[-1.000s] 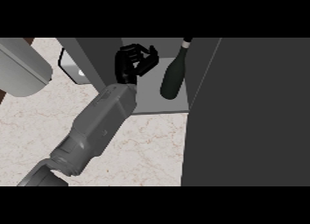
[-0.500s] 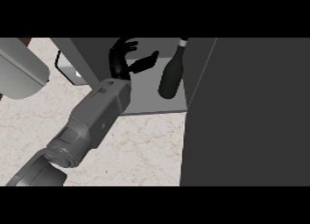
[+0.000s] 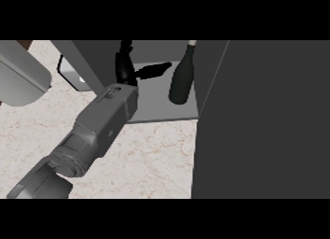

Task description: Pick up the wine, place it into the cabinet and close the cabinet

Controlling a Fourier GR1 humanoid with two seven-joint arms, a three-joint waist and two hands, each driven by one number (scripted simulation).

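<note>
We have the wine point(image 3: 181, 78) standing upright on the cabinet point(image 3: 161, 111) floor, apart from our left hand point(image 3: 130, 71), whose fingers are straight and hold nothing. Next, we judge, comes drawing that hand clear without brushing the wine, then swinging the dark door point(image 3: 271, 116), right of the wine, shut. Below the cabinet lies the marbled bench point(image 3: 154, 158).

Counter point(image 3: 147, 158): pale marbled top, pinkish veining, runs from lower left to the dark cabinet door point(image 3: 271, 121) at right. Cabinet shelf point(image 3: 161, 109): flat grey floor, open toward the counter. Wine bottle point(image 3: 182, 77) stands upright on the shelf, near its right side, just beside the door's edge.
</note>
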